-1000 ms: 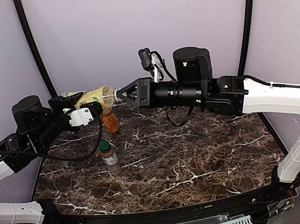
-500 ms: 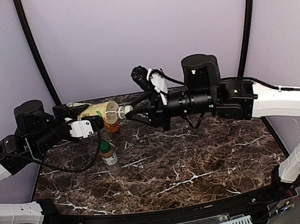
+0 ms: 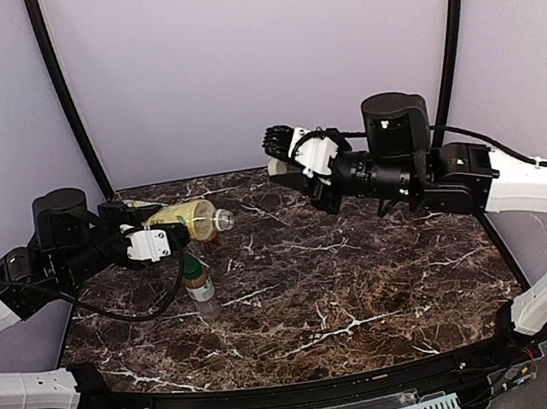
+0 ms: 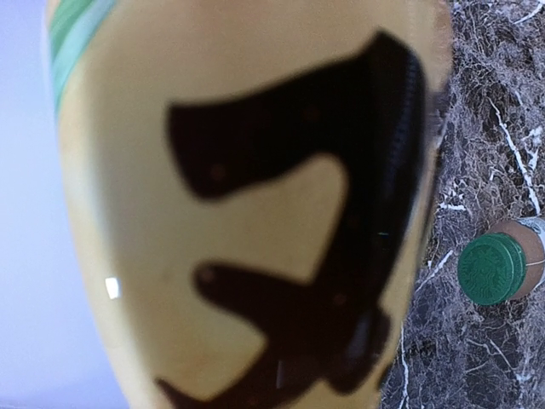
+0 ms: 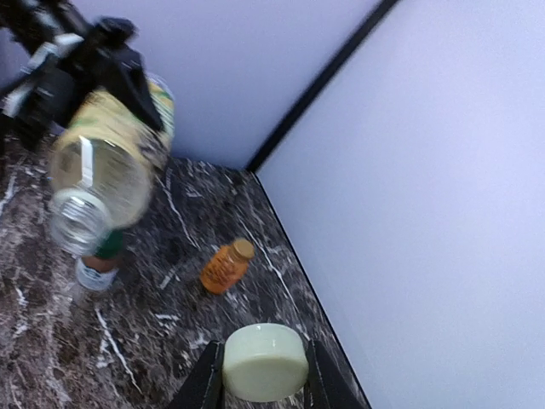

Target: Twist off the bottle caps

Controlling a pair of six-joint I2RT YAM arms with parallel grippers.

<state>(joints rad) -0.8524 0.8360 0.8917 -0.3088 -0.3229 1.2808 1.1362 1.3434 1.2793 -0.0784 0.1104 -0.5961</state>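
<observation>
Over the table's (image 3: 366, 293) left, we hold the tea bottle (image 3: 194, 215) sideways in the clamped left gripper (image 3: 164, 229), its cream cap (image 5: 265, 362) off, pinched in the right gripper (image 3: 282, 153); best set down gently, clear of both capped bottles (image 3: 199, 283).

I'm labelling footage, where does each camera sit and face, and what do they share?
Top external: above, behind the bases, looking down at the table; both arms show.
Left wrist: close against the tea bottle in the left gripper.
Right wrist: looks past the right gripper, holding the cream cap, toward the left arm.
Shared: all three show the tea bottle.
</observation>
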